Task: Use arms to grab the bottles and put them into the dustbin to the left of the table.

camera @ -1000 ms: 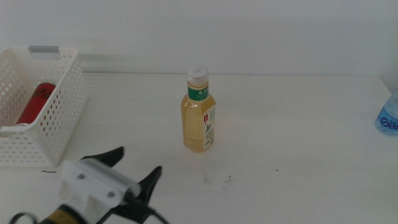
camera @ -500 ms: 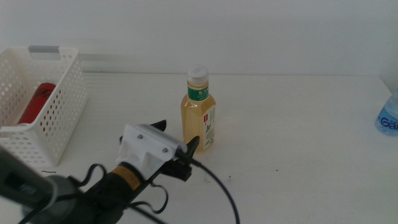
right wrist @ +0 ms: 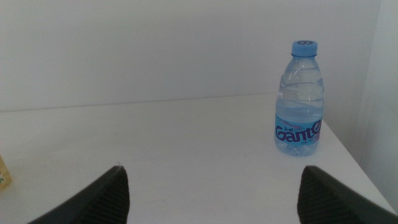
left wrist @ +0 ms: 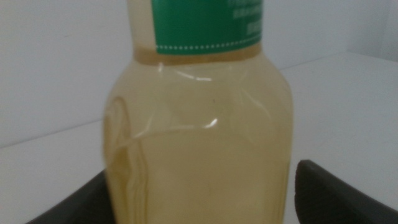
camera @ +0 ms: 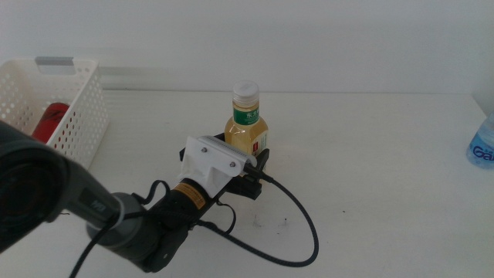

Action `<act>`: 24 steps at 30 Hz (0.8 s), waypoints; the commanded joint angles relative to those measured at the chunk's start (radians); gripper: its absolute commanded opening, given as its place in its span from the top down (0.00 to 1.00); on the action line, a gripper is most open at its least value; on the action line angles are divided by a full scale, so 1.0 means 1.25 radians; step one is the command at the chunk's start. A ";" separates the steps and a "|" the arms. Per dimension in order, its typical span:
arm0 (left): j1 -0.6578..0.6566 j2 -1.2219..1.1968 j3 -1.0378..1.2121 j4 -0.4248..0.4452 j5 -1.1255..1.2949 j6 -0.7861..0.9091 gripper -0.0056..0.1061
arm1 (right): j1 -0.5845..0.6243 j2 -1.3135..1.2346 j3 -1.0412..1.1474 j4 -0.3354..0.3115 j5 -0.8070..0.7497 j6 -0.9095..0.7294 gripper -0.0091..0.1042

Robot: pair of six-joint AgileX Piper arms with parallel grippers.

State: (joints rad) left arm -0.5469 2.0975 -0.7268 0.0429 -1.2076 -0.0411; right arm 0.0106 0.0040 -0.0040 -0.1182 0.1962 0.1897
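White table (camera: 370,185), pale wall. Red can (camera: 48,120) already in dustbin (camera: 73,116) far left. Left gripper (camera: 245,161) spread around upright tea bottle (camera: 247,127), not clamped. Water bottle (camera: 482,143) waiting far right; right gripper (right wrist: 211,186) open, idle.

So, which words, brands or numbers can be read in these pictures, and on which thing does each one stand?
"Gante": blue brand word on the label of the water bottle, read in the right wrist view; the middle view shows only its first letters.
Tea bottle: white print on the green label and the side label, too small or blurred to read.
Red can in the dustbin: no text readable.
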 commanded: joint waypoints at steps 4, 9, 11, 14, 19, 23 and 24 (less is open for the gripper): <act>-0.001 0.045 -0.057 0.002 0.002 -0.014 0.11 | 0.002 -0.003 0.003 -0.009 -0.010 -0.006 0.10; -0.001 0.073 -0.093 -0.002 0.006 -0.014 0.11 | 0.002 -0.003 0.003 -0.009 -0.010 -0.006 0.10; -0.001 0.079 -0.099 -0.012 0.016 -0.005 0.12 | 0.002 -0.003 0.003 -0.009 -0.010 -0.006 0.10; -0.001 0.081 -0.102 -0.013 0.042 0.012 0.23 | 0.002 -0.003 0.003 -0.009 -0.010 -0.006 0.10; 0.020 0.079 -0.105 0.032 0.014 -0.079 0.64 | 0.002 -0.003 0.003 -0.009 -0.010 -0.006 0.10; 0.045 0.001 -0.061 0.127 0.080 -0.115 0.95 | 0.002 -0.003 0.003 -0.009 -0.010 -0.006 0.10; 0.045 -0.036 -0.045 0.133 0.109 -0.115 0.97 | 0.002 -0.003 0.003 -0.009 -0.010 -0.006 0.10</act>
State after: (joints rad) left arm -0.4955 2.1212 -0.8025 0.1679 -1.0707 -0.1579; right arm 0.0106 0.0040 -0.0040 -0.1182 0.1962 0.1897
